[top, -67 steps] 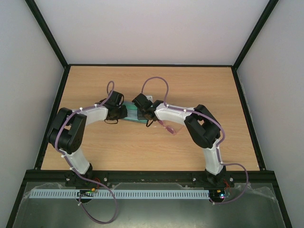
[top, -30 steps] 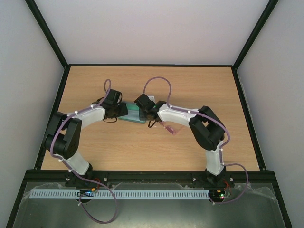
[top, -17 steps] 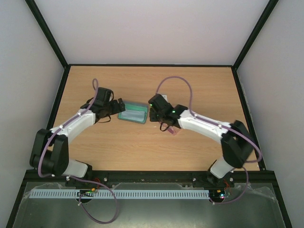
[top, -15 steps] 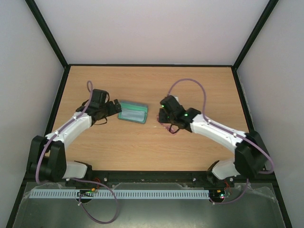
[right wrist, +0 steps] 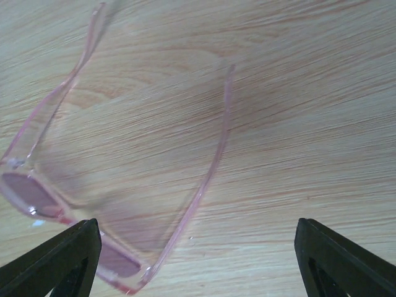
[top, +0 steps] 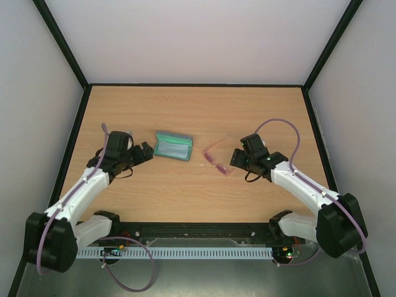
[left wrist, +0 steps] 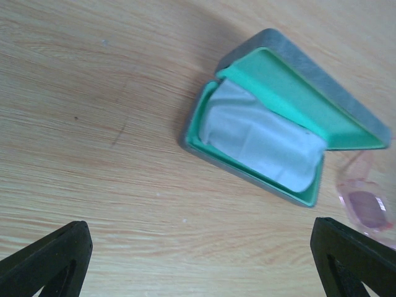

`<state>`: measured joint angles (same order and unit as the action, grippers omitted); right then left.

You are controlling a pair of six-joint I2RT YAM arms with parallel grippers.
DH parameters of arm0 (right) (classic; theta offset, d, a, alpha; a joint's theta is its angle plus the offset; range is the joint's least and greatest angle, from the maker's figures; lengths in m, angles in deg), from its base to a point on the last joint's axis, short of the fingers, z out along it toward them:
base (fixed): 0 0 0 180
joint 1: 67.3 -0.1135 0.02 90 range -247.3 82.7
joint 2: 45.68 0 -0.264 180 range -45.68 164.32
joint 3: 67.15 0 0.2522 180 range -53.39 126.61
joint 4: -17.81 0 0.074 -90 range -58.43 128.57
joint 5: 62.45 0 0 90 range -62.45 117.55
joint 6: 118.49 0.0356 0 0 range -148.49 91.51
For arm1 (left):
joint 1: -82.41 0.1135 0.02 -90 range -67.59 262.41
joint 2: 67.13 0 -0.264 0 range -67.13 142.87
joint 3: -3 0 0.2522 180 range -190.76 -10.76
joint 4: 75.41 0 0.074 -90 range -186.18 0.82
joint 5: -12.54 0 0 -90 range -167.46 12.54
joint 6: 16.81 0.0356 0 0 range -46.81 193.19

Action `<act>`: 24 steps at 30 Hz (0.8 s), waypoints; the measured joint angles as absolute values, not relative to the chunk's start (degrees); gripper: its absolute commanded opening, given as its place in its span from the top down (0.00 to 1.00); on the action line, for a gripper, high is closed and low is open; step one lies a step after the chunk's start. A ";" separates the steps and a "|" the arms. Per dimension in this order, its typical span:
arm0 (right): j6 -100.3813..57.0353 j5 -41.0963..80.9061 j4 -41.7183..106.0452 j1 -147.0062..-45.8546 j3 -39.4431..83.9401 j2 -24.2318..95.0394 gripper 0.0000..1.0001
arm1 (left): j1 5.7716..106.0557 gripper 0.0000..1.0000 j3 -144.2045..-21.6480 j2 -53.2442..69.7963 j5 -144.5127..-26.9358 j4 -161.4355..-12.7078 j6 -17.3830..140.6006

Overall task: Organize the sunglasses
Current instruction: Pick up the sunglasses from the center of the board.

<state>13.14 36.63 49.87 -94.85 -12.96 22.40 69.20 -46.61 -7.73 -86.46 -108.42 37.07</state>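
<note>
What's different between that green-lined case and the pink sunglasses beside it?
The case is opaque, blue-grey outside and green inside; the sunglasses are see-through pink. The case is a bulky box; the sunglasses are a thin frame. The case lies open with a pale cloth in it; the sunglasses lie outside it with temples unfolded. Both rest on the wooden table, apart.

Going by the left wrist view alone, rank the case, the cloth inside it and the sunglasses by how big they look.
1. case, open, largest.
2. cloth, lying inside it.
3. sunglasses, smallest as seen, but cut off at the right edge of the view, so this rank is unsure.
</note>
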 measured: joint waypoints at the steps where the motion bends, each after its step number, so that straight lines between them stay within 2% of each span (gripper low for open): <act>1: 13.10 36.47 49.61 -93.98 -12.96 23.01 0.14 | 69.07 0.01 -46.05 -9.68 -87.27 -108.57 36.70; 11: 12.51 34.11 48.41 -92.47 -11.61 33.08 0.26 | 63.19 0.01 -43.40 -20.69 -90.52 -111.50 32.15; 17: 12.94 31.88 46.09 -92.52 -12.13 33.08 0.28 | 56.13 0.01 -42.55 -20.98 -89.12 -111.55 28.87; 21: 13.10 30.97 44.98 -92.62 -12.35 33.78 0.34 | 52.68 0.01 -42.24 -20.04 -87.90 -111.46 27.23; 24: 13.18 30.51 44.02 -93.13 -12.46 35.23 0.35 | 50.14 0.01 -42.24 -19.21 -86.76 -111.41 26.12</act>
<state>13.18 30.51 44.02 -93.13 -12.46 35.23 50.14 -42.24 -19.21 -86.76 -111.41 26.12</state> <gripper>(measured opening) 0.658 0.993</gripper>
